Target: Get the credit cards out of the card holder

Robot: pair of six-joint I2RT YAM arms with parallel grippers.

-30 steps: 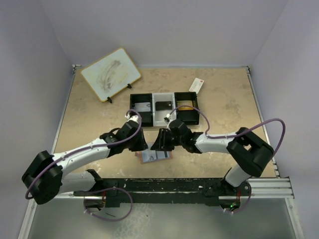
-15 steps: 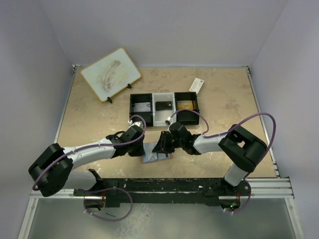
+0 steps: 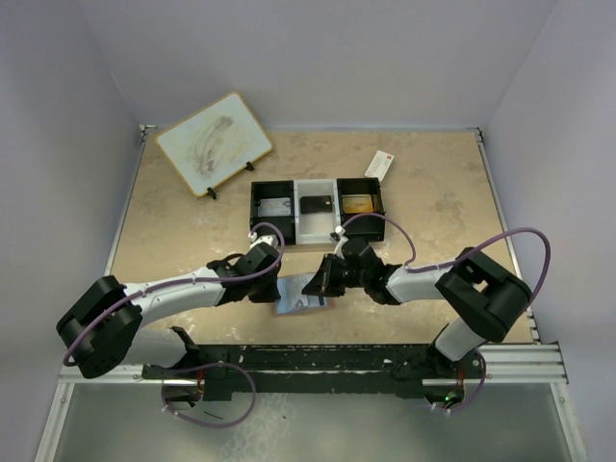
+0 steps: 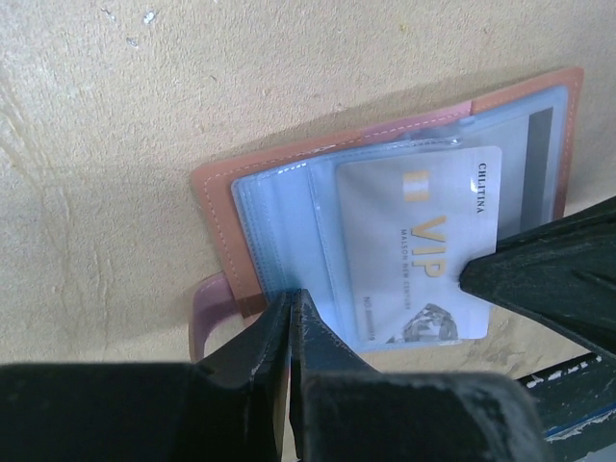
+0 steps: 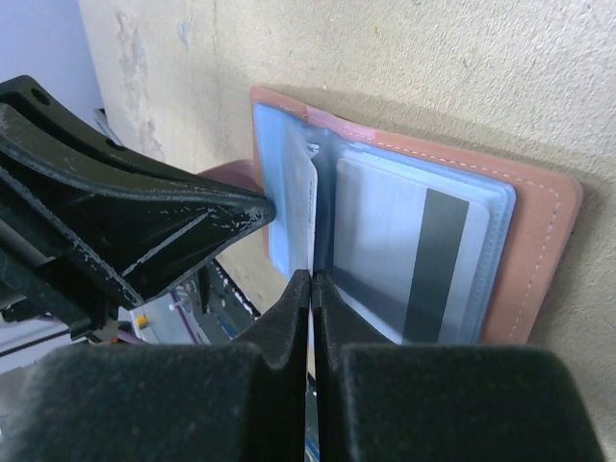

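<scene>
Credit cards [image 4: 414, 250] are seen inside the card holder [image 4: 217, 207], which is laid open and flat on the table [image 4: 144, 115], near its front edge, between the two arms. The left gripper [image 4: 292, 313] is closed on the edge of a clear pocket [image 4: 279, 221], probably so that the holder is kept from sliding. The right gripper [image 5: 310, 289] is pinched tight on the edge of the silvery VIP card [image 4: 423, 202], which is partly out of its pocket, so pulling seems to be the step in hand. A second card [image 5: 385, 241], with a dark stripe, is lodged in the other side. The holder is made of salmon-tan stitched leather with a rounded strap [image 4: 207, 318]. The pockets are glossy, bluish and soft, and the cards are thin, stiff and rectangular.
</scene>
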